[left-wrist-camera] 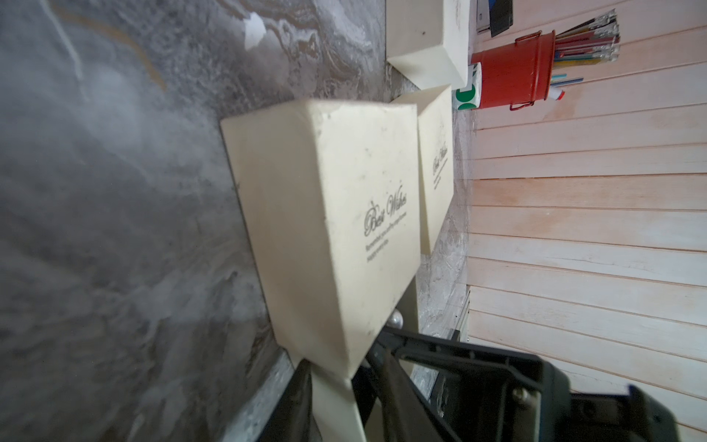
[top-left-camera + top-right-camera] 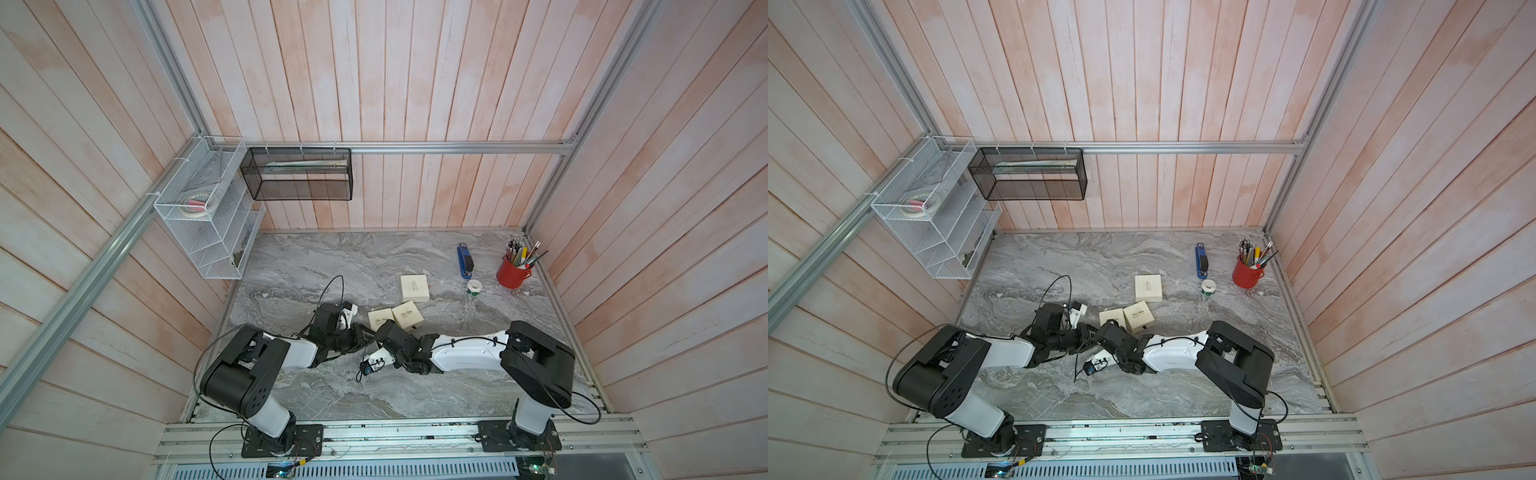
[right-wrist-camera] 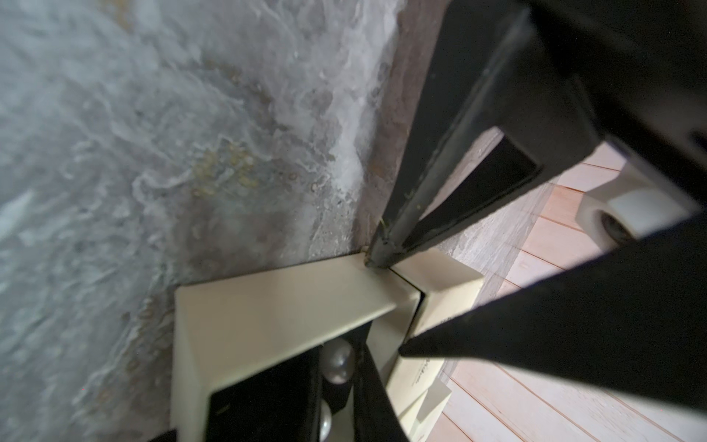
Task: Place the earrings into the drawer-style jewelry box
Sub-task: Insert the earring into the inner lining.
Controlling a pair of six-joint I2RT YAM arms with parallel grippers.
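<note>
Marble tabletop (image 2: 332, 257); cream jewelry box (image 1: 336, 214), drawer (image 3: 275, 302) open; pearly earrings (image 3: 336, 363) inside.

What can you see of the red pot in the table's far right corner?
The red pot is a round, glossy bucket that looks like painted metal, with a small wire handle on each side. It stands upright at the far right corner of the grey marbled table, full of pens and pencils. A tape roll lies beside it, apart.
</note>
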